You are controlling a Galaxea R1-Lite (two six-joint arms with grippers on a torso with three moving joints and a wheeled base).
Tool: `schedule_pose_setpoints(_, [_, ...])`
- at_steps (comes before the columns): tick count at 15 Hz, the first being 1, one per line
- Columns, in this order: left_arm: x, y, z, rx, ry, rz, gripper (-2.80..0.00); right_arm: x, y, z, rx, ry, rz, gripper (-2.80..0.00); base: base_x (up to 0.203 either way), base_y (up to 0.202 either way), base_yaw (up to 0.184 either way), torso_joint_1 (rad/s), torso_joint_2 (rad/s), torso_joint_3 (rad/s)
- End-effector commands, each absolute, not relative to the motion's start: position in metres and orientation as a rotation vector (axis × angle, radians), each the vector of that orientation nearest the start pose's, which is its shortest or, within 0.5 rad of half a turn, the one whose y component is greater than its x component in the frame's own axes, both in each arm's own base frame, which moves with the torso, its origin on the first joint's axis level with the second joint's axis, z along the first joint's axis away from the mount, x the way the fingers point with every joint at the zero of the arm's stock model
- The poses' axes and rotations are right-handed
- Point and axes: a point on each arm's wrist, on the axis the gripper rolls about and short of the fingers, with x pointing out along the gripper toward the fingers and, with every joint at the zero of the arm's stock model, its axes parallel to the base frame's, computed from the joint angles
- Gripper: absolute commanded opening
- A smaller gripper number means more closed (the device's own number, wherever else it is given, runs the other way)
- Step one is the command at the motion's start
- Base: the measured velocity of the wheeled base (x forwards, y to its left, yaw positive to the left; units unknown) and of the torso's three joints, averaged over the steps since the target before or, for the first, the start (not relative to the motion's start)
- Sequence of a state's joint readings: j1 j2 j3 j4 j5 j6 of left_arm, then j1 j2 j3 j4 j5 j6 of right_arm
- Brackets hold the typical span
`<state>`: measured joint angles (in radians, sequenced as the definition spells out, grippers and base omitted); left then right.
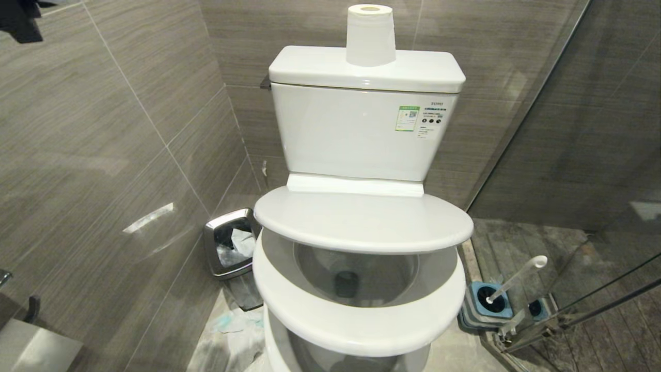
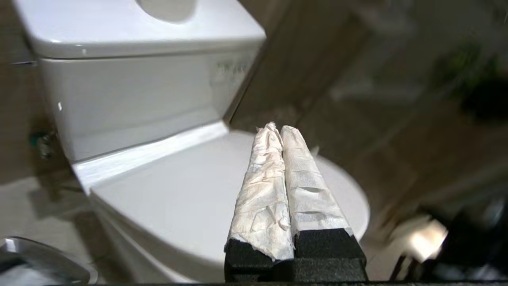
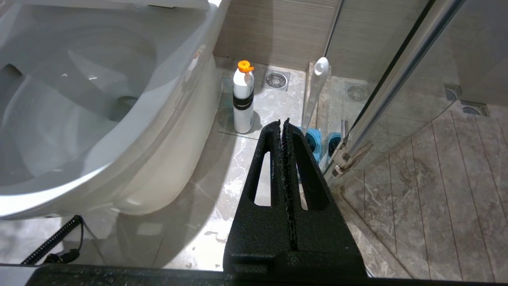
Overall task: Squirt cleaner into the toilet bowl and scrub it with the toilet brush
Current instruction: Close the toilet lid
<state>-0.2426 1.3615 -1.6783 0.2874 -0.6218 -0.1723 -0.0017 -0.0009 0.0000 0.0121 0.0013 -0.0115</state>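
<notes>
From the head view the white glossy ceramic toilet bowl point(image 1: 356, 279) sits low in the middle, its seat partly raised and its white lid point(image 1: 364, 219) tilted partly over it. A white paper roll point(image 1: 370, 35) stands on the cistern, and a small steel waste bin point(image 1: 230, 243) is on the floor by the wall. Only a bit of the left arm shows there.

The slim white toilet brush point(image 1: 516, 280) leans in its grey-and-blue holder point(image 1: 488, 306) on the floor beside the bowl.

Only the right wrist view shows a white cleaner bottle with an orange cap point(image 3: 243, 101), standing between bowl and brush. The right gripper point(image 3: 283, 121) hangs above the floor, jaws pressed together.

The left wrist view shows the left gripper point(image 2: 278, 129), paper-wrapped, jaws pressed together, empty, above the lid.
</notes>
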Motion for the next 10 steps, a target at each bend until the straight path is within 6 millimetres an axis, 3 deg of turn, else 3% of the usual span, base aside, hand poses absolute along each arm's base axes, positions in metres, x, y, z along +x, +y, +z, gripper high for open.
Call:
schedule_pose_setpoints(1, [0.163,-0.072,0.397,0.227,0.092,-0.979,-2.8,-0.023,0.0,0.074,-0.012,0.012,0.0,-2.8,0.0,0.0,0.0,0.0,0.0,0.0])
schedule_pose_setpoints(5, [0.157,-0.096,0.362,0.367,0.224,-1.087,-2.8,-0.023,0.0,0.074,-0.012,0.012,0.0,-2.8,0.0,0.0,0.0,0.0,0.0,0.0])
schedule_pose_setpoints(7, [0.164,-0.108,0.346,0.435,0.268,-1.104,-2.8,-0.023,0.0,0.074,-0.012,0.012,0.0,-2.8,0.0,0.0,0.0,0.0,0.0,0.0])
schedule_pose_setpoints(10, [0.181,-0.139,0.338,0.484,0.256,-1.115,-2.8,-0.023,0.0,0.074,-0.012,0.012,0.0,-2.8,0.0,0.0,0.0,0.0,0.0,0.0])
